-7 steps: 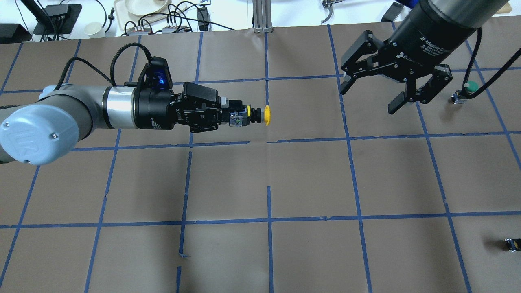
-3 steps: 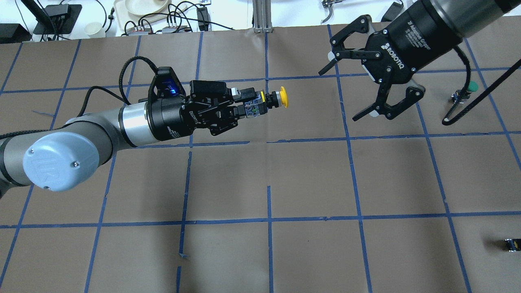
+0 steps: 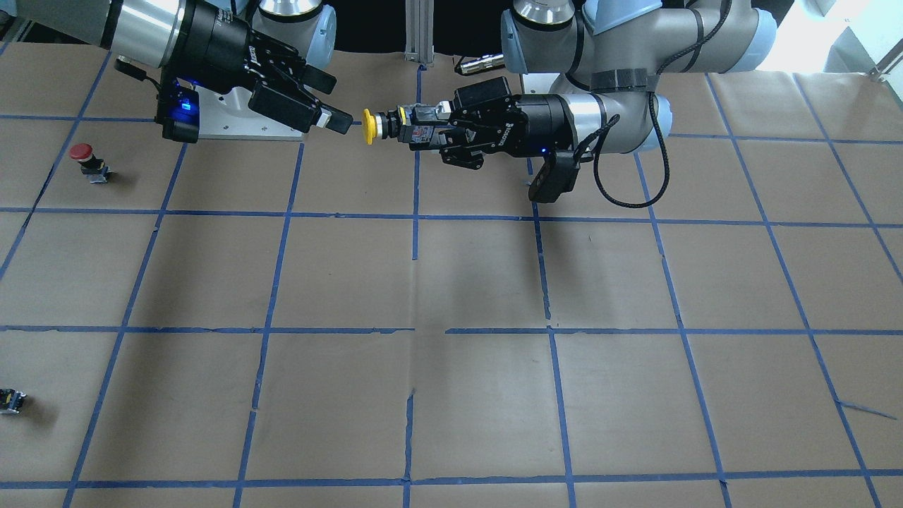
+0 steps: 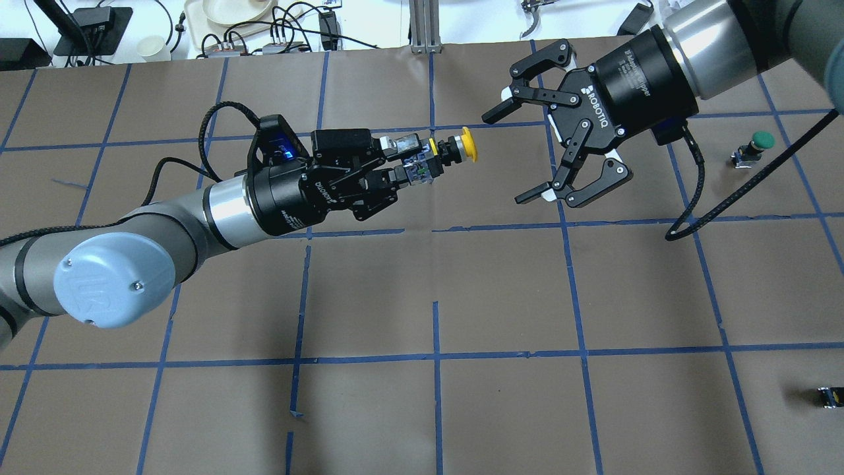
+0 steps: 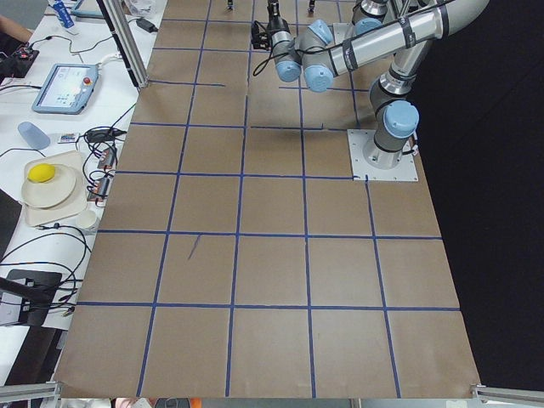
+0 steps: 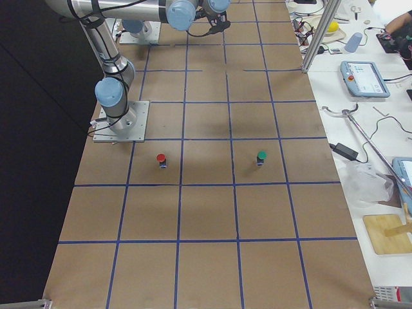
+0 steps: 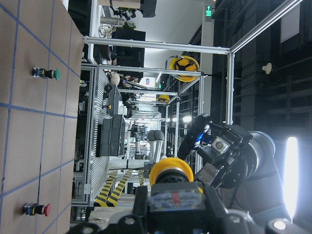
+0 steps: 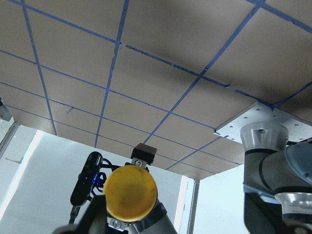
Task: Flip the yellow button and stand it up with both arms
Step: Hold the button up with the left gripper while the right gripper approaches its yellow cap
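Note:
The yellow button (image 4: 467, 144) is held in the air above the brown table, lying sideways. My left gripper (image 4: 403, 162) is shut on its black and silver base, and the yellow cap points at my right gripper. My right gripper (image 4: 508, 156) is open, with its jaws spread wide, a short gap from the cap and not touching it. In the front-facing view the cap (image 3: 367, 125) sits just beside one fingertip of my right gripper (image 3: 331, 101). The cap is at the lower left of the right wrist view (image 8: 130, 190) and also shows in the left wrist view (image 7: 170, 170).
A green-capped button (image 4: 761, 140) stands at the far right of the table. A red-capped button (image 3: 81, 152) stands near my right arm's side. Its base shows at the near right edge of the top view. Cables and dishes lie beyond the far edge.
My left arm has carried the yellow button to the right and farther from me. My right gripper has turned and moved left toward the cap, staying open.

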`<state>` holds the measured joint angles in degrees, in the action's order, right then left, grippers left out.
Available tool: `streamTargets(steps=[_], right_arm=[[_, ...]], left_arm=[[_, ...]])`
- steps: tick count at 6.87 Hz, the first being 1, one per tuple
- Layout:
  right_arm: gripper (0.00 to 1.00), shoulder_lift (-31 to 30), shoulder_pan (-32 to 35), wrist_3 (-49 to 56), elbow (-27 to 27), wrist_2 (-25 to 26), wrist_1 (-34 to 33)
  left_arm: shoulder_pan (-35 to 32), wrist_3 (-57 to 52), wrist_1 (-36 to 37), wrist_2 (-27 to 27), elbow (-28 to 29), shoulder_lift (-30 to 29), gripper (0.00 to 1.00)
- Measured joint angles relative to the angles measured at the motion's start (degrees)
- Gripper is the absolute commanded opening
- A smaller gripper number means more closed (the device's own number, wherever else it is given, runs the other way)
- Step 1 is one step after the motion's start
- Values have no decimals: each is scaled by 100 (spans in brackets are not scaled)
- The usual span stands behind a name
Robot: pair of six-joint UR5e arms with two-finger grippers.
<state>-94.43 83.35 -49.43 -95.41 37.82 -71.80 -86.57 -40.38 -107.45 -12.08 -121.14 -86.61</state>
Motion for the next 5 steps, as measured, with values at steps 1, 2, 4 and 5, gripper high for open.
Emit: streamTargets(steps=[1,2,4,5], right_arm=[[97,42,6,-130,-24,-119,-86],[97,122,23,-249,-14,-165,-186],[92,195,112,-327,-28,-185,-326],[88,202,141,-328,-29,-182,-351]], left_arm=[[-40,2,1,-62,-3,-3,20],[-55,3,0,-82,-5,-12,20],[-57,4,16,-94,-6,-41,20],[-58,4,20,-98,-6,-45,20]])
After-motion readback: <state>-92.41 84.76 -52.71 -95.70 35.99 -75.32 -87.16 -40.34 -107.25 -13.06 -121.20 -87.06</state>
